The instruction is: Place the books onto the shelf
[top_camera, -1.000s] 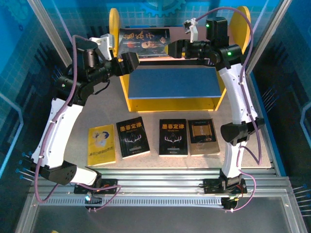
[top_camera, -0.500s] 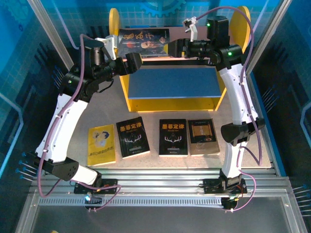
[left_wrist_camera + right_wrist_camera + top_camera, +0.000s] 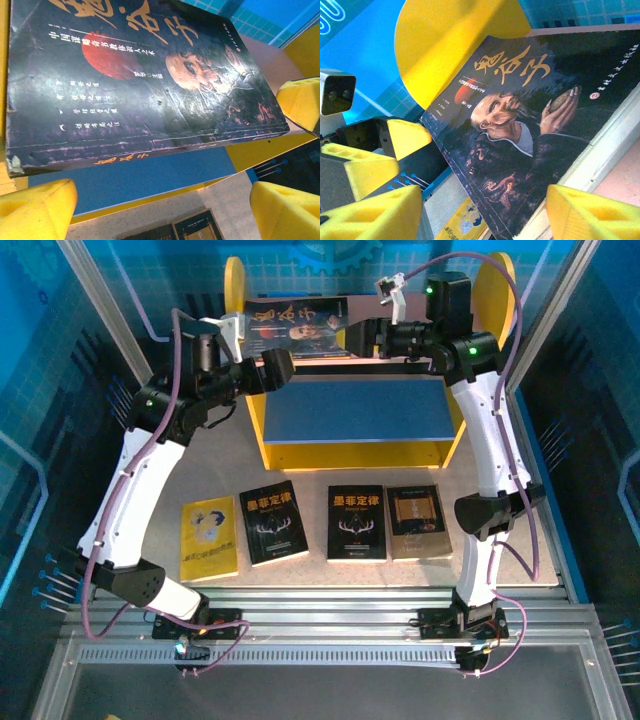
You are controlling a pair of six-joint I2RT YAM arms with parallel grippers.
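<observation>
A small shelf [image 3: 350, 453] with rounded yellow sides stands at the far end of a grey table [image 3: 200, 470]. A dark portrait-cover book [image 3: 305, 328] lies face up on its pink upper board [image 3: 622, 187], above the blue lower board [image 3: 350, 410]. Four books lie flat in a row near the table's front edge: a yellow book [image 3: 210, 538], two black antler-design books [image 3: 275, 522] [image 3: 357, 523] and a brown-black book [image 3: 418, 522].

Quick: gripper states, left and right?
Left gripper: open, holding nothing, facing the dark portrait book.
Right gripper: open, holding nothing.
</observation>
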